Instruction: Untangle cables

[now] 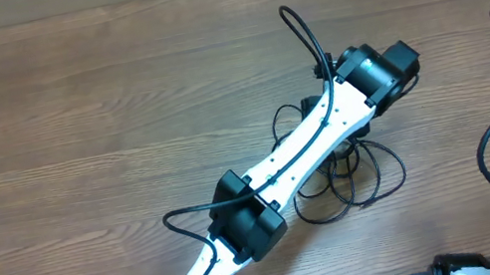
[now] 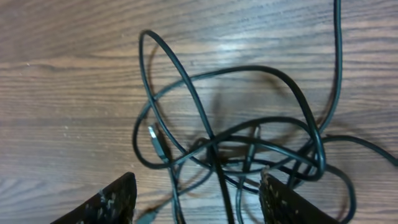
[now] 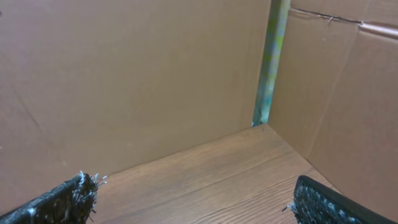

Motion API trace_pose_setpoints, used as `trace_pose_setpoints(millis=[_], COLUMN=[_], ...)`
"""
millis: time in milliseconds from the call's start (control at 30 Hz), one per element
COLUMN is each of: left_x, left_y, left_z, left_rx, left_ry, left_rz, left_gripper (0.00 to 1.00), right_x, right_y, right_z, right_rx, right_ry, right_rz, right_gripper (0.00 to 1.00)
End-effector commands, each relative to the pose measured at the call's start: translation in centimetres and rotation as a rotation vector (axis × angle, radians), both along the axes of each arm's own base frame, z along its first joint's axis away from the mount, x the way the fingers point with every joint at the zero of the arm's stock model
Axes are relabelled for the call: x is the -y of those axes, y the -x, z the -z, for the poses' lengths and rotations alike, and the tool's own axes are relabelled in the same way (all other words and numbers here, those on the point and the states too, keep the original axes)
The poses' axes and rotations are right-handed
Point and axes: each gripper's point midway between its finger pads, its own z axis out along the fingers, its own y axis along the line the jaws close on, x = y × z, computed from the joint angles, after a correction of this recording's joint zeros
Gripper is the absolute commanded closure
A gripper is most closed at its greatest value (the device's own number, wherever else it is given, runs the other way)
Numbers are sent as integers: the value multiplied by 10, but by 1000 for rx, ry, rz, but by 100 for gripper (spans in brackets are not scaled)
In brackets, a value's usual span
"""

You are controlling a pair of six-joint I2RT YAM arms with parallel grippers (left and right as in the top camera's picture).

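1. The cables [image 1: 351,177] lie in one heap on the table [image 1: 68,108], at about four o'clock from its middle and partly under the left arm [image 1: 307,142].
2. Seen from the left wrist, the cables [image 2: 214,146] are plainly knotted. Several loops cross at one point in the middle, and more strands pile up toward four o'clock.
3. One silver-tipped plug [image 2: 159,142] shows at about nine o'clock of the heap, lying inside a loop. I cannot make out any other plug end.
4. The left gripper [image 2: 198,205] sits above the heap. Its jaws are parted and strands run between them, but nothing looks pinched or lifted.
5. The right gripper [image 3: 196,205] is well away at the table's three o'clock edge. It is spread wide on nothing and faces a cardboard wall [image 3: 124,74].
6. By my reckoning the job is barely begun. No cord lies apart from the rest, so every crossing remains to be worked loose, and the free plug looks like the likeliest place to start.
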Motion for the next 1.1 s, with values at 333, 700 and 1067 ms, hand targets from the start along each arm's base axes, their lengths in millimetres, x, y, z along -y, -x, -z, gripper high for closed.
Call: trace_pose_setpoints(millis=[333,700,1067], left_x=[20,25,15], left_y=[32,46,26], left_z=[35,68,-1], left_rx=[-84,-144,-167], left_ry=[-13,-64,70], left_rz=[-27,-2,205], left_gripper=[41,96,96], right_x=[2,2,2], right_y=[-1,-1,-1], right_z=[-5,-3,1], right_rx=[5,-1,-17], right_ry=[0,-2,-5], right_rz=[12,10,10], right_gripper=[0,0,0])
